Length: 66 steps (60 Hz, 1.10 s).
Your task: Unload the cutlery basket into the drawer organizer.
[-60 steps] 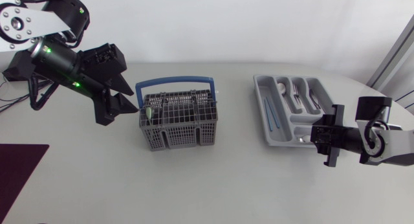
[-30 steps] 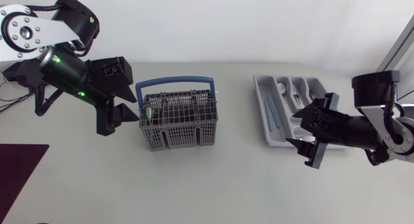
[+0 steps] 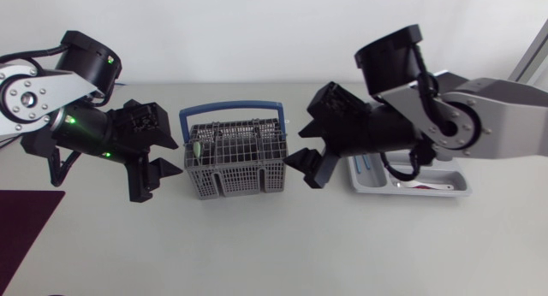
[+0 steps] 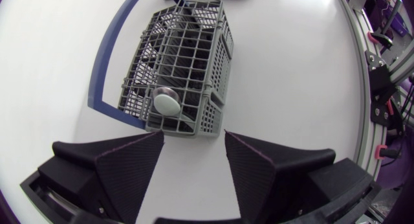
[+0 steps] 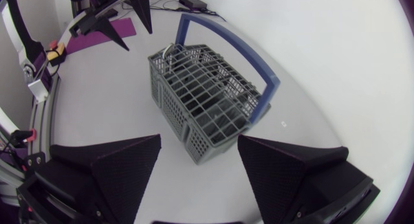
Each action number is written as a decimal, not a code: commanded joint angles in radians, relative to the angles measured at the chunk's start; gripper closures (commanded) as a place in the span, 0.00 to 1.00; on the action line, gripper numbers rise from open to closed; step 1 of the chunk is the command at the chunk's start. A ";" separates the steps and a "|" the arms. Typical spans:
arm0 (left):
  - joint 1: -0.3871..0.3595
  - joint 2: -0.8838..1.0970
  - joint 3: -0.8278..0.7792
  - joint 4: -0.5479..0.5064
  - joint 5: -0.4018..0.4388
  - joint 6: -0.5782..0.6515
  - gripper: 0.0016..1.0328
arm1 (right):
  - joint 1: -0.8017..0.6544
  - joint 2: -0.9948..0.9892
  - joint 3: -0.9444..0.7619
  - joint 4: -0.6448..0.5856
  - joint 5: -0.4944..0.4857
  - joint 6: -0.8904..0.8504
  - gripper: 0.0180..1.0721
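On the table's (image 3: pixel 274 245) left side, the left pincer (image 3: pixel 174 156) hung open, fingers spread, just short of the grey wire basket (image 3: pixel 235 155). The basket stood mid-table with its blue handle (image 3: pixel 231 109) up and a pale rounded utensil tip (image 4: pixel 167 102) at its left end. The right pincer (image 3: pixel 295 146) gaped open beside the basket's other end, its arm crossing over the drawer organizer (image 3: pixel 409 191).

Left gripper (image 3: pixel 176 156) and right gripper (image 3: pixel 294 147) both hover, spread wide.
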 commanded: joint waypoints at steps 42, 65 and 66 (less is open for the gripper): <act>0.062 -0.038 -0.189 0.242 0.129 0.024 0.22 | 0.056 0.520 0.529 -0.144 -0.346 0.506 0.25; 0.088 0.002 -0.214 0.297 0.164 0.044 0.22 | 0.097 0.618 0.595 -0.056 -0.360 0.627 0.44; 0.088 0.005 -0.214 0.297 0.167 0.045 0.22 | 0.097 0.622 0.600 -0.056 -0.356 0.627 0.44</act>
